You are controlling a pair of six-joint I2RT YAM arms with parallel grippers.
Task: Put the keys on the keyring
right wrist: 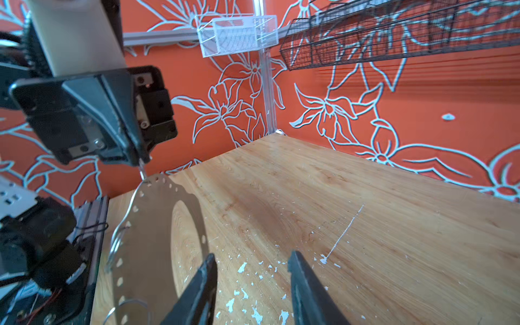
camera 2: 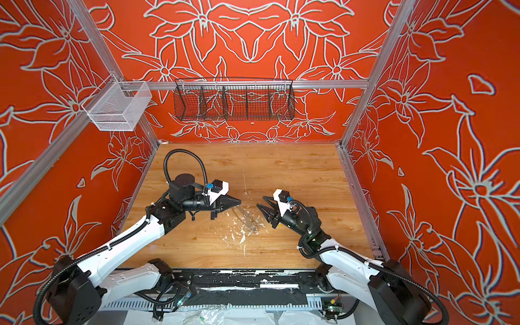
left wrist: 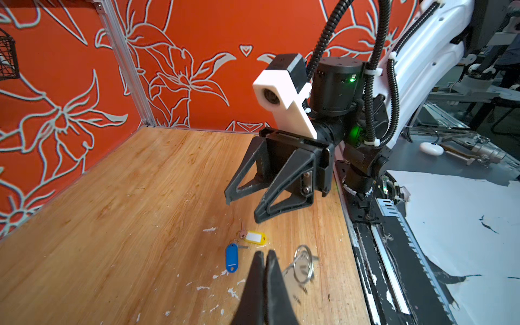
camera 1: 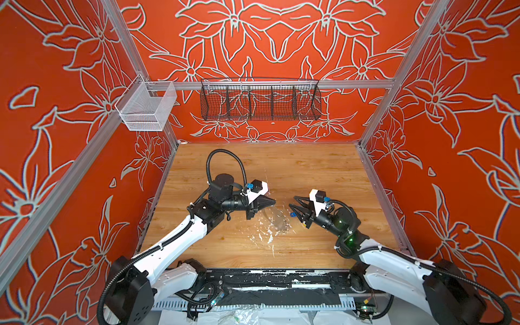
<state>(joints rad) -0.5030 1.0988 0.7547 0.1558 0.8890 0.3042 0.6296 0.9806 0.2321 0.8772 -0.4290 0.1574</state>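
Observation:
My left gripper (camera 1: pixel 273 201) (left wrist: pixel 264 253) is shut on the keyring (camera 1: pixel 278 221) (right wrist: pixel 146 225), pinching a small metal ring at its top edge. The keyring is a large flat grey-brown ring with holes around its rim, and it hangs tilted over the table. One of its split rings (left wrist: pixel 304 264) shows blurred beside the left jaws. The keys lie on the wood below the right gripper, one with a blue tag (left wrist: pixel 232 257) and one with a yellow tag (left wrist: pixel 255 237). My right gripper (camera 1: pixel 292 203) (left wrist: pixel 242 209) (right wrist: pixel 251 259) faces the keyring with its jaws open and nothing between them.
The wooden table (camera 1: pixel 281 168) has white paint flecks (camera 1: pixel 264 236) near the middle. A black wire basket (camera 1: pixel 260 101) hangs on the back wall and a white mesh basket (camera 1: pixel 146 108) on the left rail. Orange walls enclose three sides.

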